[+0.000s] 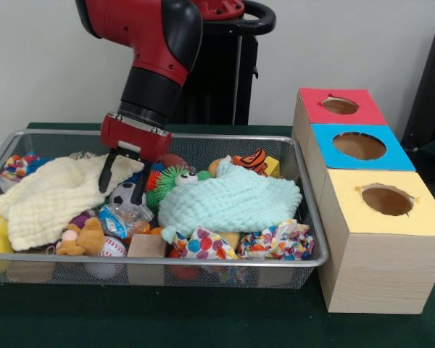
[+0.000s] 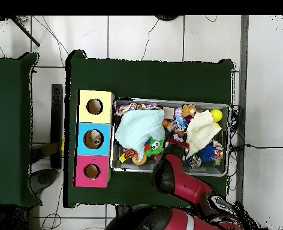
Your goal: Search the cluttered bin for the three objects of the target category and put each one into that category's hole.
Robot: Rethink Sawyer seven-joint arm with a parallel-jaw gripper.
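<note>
Gripper (image 1: 122, 176) sits left of centre in the front view, down inside the wire bin (image 1: 313, 217), fingers spread apart and nothing between them. Tips hover at the edge of the cream cloth (image 1: 54, 196), just above a black-and-white ball (image 1: 125, 193).

Target category isn't stated, so which toys count can't be told. Candidate items lie in the bin's clutter; three-hole box (image 1: 370, 181) stands at frame right with red, blue and yellow tops. In the overhead view something seems to sit in the blue hole (image 2: 94, 139), too small to name.

Risks, as judgement:
- Fingers could snag the cream cloth and lift it instead of a toy, since one tip is touching or nearly touching its edge.
- Ball is round and may squirt out sideways on closing.
- Packed items near the tips, like the crinkly packet (image 1: 119, 220) and green fuzzy toy (image 1: 170, 181), could get pinched along too.
- Dragging cloth could tip things over the low rim.

Hidden or unclear:
- Mint cloth (image 1: 232, 201) covers much of the bin's right half; whatever is under it is unseen.
- Cream cloth hides the left part.
- Overhead, the arm (image 2: 180, 185) blocks the gripper and the lower bin edge.
- Orange striped toy (image 1: 250, 161) is only partly showing behind the mint cloth.
</note>
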